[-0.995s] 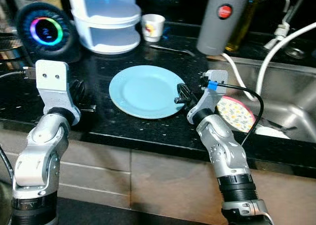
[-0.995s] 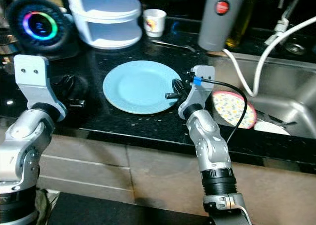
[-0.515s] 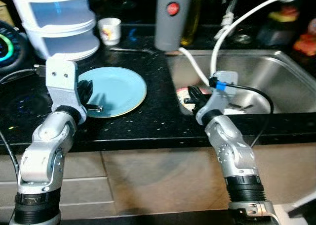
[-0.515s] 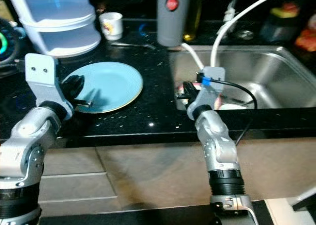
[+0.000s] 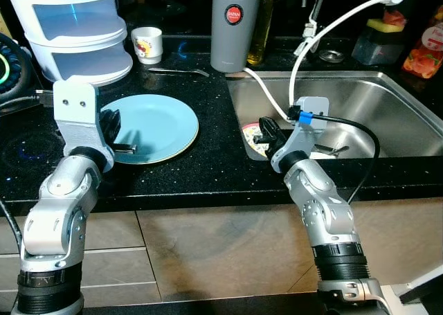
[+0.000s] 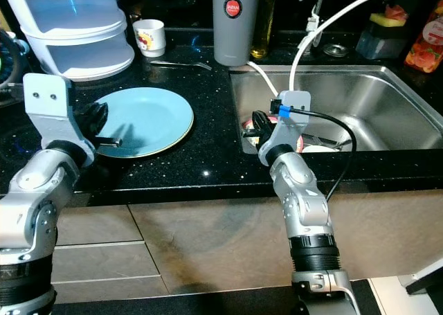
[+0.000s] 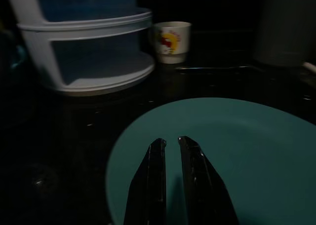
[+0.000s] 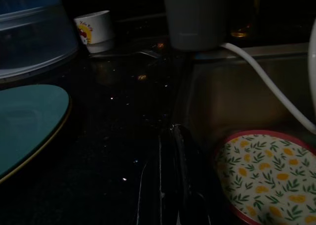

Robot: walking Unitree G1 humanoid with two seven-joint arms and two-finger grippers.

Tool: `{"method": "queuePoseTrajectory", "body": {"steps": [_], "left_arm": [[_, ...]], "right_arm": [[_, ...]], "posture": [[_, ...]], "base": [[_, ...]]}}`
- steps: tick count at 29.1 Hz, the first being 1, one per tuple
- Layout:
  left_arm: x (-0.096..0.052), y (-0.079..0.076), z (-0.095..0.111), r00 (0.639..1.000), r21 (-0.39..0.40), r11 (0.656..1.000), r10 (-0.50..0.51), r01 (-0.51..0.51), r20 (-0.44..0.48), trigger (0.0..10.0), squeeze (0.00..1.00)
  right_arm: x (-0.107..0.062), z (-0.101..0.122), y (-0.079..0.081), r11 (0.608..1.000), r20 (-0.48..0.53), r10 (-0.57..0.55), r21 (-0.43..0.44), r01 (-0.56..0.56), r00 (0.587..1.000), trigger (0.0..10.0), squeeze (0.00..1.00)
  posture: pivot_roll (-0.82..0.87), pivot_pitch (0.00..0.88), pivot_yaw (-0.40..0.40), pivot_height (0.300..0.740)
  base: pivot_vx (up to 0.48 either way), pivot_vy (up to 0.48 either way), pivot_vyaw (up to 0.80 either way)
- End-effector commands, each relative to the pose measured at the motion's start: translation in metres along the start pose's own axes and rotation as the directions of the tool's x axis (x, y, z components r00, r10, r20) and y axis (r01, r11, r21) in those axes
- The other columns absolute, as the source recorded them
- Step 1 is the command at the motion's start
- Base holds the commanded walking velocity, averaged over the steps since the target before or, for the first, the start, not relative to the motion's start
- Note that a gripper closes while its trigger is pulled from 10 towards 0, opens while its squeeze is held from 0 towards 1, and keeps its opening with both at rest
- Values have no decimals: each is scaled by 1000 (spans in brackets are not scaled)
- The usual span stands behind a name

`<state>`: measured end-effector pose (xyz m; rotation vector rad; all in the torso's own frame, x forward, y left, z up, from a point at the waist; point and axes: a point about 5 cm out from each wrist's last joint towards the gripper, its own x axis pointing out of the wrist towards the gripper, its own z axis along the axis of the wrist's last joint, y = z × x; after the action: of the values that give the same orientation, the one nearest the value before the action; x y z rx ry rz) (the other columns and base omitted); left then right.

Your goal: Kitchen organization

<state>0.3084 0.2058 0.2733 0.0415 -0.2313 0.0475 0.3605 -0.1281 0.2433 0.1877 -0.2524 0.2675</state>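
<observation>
A light blue plate lies on the black counter. My left gripper hovers low over the plate's left part, its fingers almost together with nothing between them. A floral plate with a red rim leans in the steel sink at its left end. My right gripper is shut and empty, held at the sink's left edge just beside the floral plate.
White stacked containers, a small printed cup, a grey flask and a spoon stand behind the blue plate. A white hose arcs over the sink. Bottles stand at the back right.
The whole view has shifted right along the counter. My right gripper went from the blue plate's right rim to the sink's left edge; my left gripper now sits over the plate's left part.
</observation>
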Motion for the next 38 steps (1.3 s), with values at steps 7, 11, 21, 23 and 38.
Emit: {"method": "queuePoseTrajectory", "body": {"steps": [7, 11, 21, 23, 38], "left_arm": [[0, -2, -8, 999, -24, 1000, -12, 11, -30, 10000, 0], [-1, -5, -8, 999, -30, 999, -33, 32, -28, 10000, 0], [1, -6, -7, 999, -38, 999, -40, 39, -26, 10000, 0], [1, -7, -7, 999, -42, 998, -43, 42, -24, 10000, 0], [0, -10, -5, 998, -21, 998, -62, 62, -13, 10000, 0]], "right_arm": [[1, 0, 1, 1000, -10, 16, -3, -16, 1000, 10000, 0], [1, 0, 2, 1000, -9, 19, -5, -19, 1000, 10000, 0], [1, 3, 0, 1000, -4, 5, 0, -5, 1000, 10000, 0], [1, 3, 0, 1000, -3, 4, 0, -4, 1000, 10000, 0], [1, 3, 1, 1000, -1, 5, 0, -5, 1000, 10000, 0]], "posture": [[58, 152, -24, 740], [54, 146, -25, 740], [47, 129, -24, 740], [47, 128, -24, 740], [46, 119, -25, 740]], "base": [[0, 74, 0], [0, 76, 0], [0, 0, 0], [0, 0, 0], [0, 192, 0]]}}
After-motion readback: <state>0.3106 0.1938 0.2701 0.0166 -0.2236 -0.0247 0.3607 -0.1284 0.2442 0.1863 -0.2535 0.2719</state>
